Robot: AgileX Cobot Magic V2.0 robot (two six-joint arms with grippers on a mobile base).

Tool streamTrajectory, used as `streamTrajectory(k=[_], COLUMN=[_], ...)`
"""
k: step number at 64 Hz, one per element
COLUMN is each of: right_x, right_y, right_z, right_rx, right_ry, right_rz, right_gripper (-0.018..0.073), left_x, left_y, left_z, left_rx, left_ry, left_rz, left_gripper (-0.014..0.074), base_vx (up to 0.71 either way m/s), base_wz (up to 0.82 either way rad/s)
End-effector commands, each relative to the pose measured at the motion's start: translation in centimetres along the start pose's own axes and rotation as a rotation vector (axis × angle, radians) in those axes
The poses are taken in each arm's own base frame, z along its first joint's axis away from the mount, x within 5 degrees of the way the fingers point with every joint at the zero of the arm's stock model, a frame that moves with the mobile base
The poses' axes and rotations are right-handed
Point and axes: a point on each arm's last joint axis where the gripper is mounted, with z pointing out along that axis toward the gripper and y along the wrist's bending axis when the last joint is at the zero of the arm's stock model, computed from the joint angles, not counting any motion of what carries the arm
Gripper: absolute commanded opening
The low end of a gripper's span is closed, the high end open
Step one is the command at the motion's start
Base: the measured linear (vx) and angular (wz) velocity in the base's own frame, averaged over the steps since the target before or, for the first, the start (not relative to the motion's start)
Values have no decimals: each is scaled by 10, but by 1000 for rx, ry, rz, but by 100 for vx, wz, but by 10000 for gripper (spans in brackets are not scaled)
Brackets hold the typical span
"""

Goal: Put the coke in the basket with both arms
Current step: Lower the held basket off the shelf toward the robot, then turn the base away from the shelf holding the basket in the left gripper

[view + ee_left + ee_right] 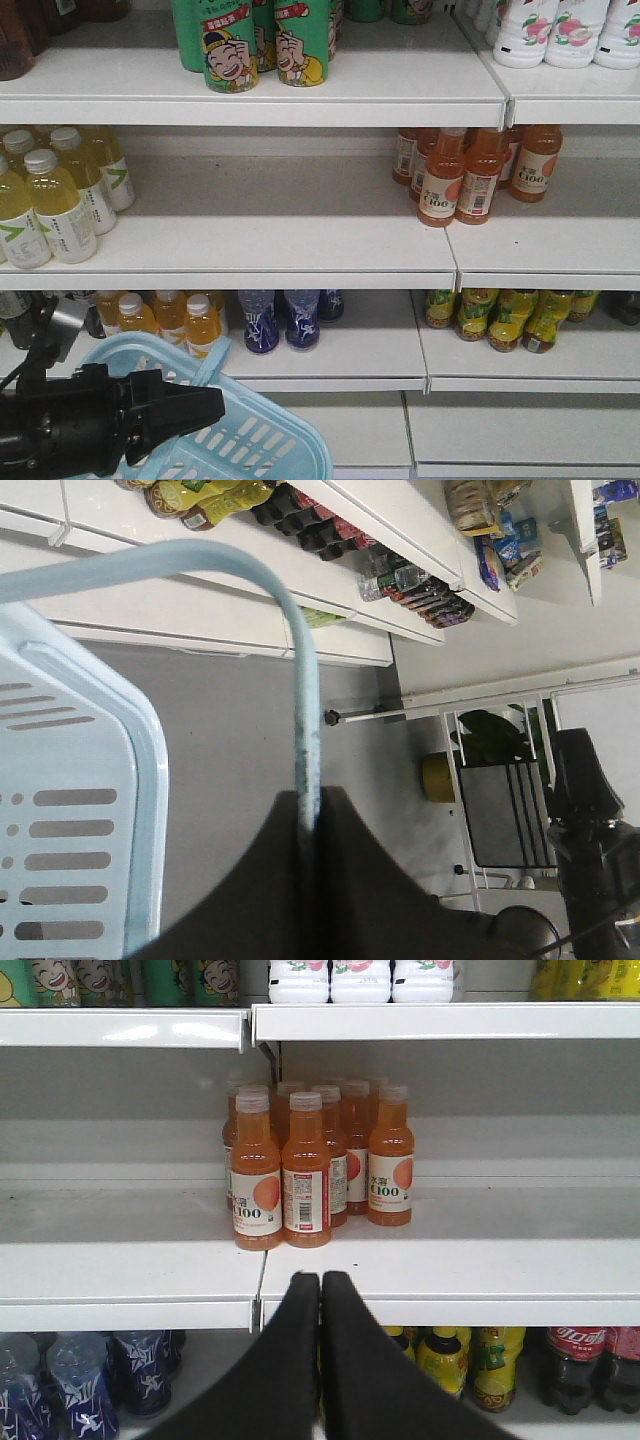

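Light blue plastic basket point(262, 438) sits at the lower left of the front view. Its flat handle point(303, 670) is held by the left gripper point(311, 802), whose black jaws are clamped shut around it. The little of the basket's inside that shows holds nothing; the arm hides the rest. The right gripper point(320, 1282) faces the white shelves point(450, 1270), jaws pressed together with nothing between them. Straight ahead of it stand upright orange juice bottles point(305, 1165). The coke is visible, its long axis upright. Dark cola bottles point(575, 1360) with red labels show, on the shelf below and to the right of the right jaws. The free right arm looks the one to fetch the coke, opening first, while the left carries the basket
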Motion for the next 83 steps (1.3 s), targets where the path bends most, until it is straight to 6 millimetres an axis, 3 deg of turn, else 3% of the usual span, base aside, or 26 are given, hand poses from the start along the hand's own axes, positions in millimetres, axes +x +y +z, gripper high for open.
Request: streamTrajectory(k=[1, 40, 83], right_x=[-5, -5, -5], right_y=[0, 0, 0], right_z=[-1, -1, -1], right_rx=[2, 2, 2], right_ry=[-76, -76, -76], right_rz=[-13, -13, -13], right_gripper=[-10, -10, -10], left_x=[-5, -5, -5], left_y=[-18, -18, -18], left_z=[-4, -4, -4], left_rx=[110, 110, 110], left_ry=[-35, -35, -35], left_rz=[-34, -34, -34], left_gripper=[-7, -7, -6], base_vx=[0, -1, -8], base_wz=[0, -3, -37])
